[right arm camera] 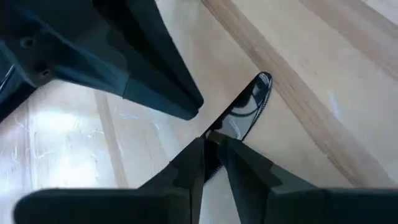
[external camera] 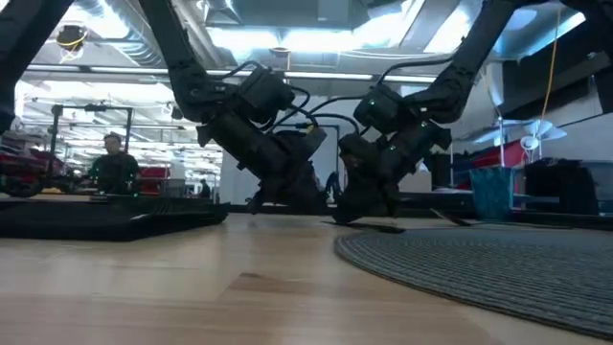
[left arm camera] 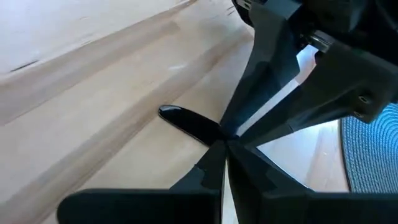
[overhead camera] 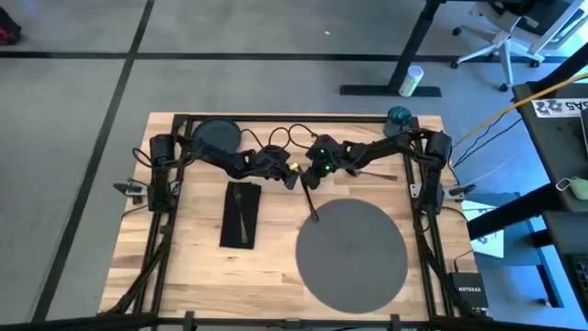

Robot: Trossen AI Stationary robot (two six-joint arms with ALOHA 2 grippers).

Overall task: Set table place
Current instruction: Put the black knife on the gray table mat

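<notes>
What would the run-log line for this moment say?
left gripper: shut, empty, beside knife | right gripper: shut on knife | placemat: bare | napkin: holds cutlery

On the table, the napkin lies left of the placemat; plate and cup sit at the far corners.

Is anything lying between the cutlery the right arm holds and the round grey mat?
Nothing visible. The metal utensil, pinched by the right gripper, reaches the placemat edge; the napkin lies off to the other side.
</notes>
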